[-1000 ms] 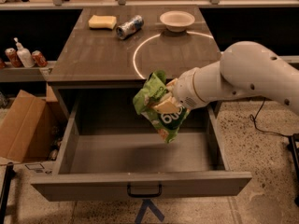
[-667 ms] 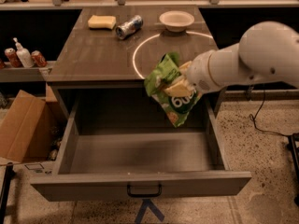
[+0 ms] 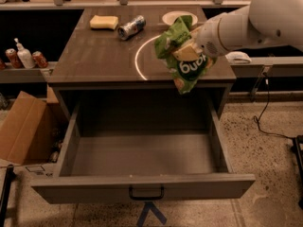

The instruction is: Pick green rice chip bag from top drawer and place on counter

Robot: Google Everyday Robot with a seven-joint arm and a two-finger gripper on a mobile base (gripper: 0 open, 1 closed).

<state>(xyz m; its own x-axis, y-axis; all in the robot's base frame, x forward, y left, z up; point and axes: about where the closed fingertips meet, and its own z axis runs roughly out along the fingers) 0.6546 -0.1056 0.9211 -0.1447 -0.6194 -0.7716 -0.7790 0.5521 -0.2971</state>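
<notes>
From my station I see the gripper (image 3: 189, 51) at the end of the white arm (image 3: 255, 25), which reaches in from the upper right. It is clenched on the green rice chip bag (image 3: 191, 71), with a tan finger pressed across the bag's middle. The bag hangs in the air, crumpled and tilted, its dark round label facing me with the white letters upside down. It sits over the right front part of the table (image 3: 94, 56), its lower end dipping just past the front edge, above the back right corner of the top drawer (image 3: 142, 186). The bag covers the right side of the thin white circle (image 3: 137, 63) marked on the table. The drawer is pulled fully out toward me, its floor bare and its small dark handle (image 3: 146, 193) centred on the front panel. At the far end of the table lie a yellow sponge (image 3: 104, 21), a can on its side (image 3: 131, 27) just right of it, and a pale bowl (image 3: 173, 17) partly hidden behind the bag's top. A cardboard box (image 3: 21, 126) stands on the floor to the left of the drawer.
</notes>
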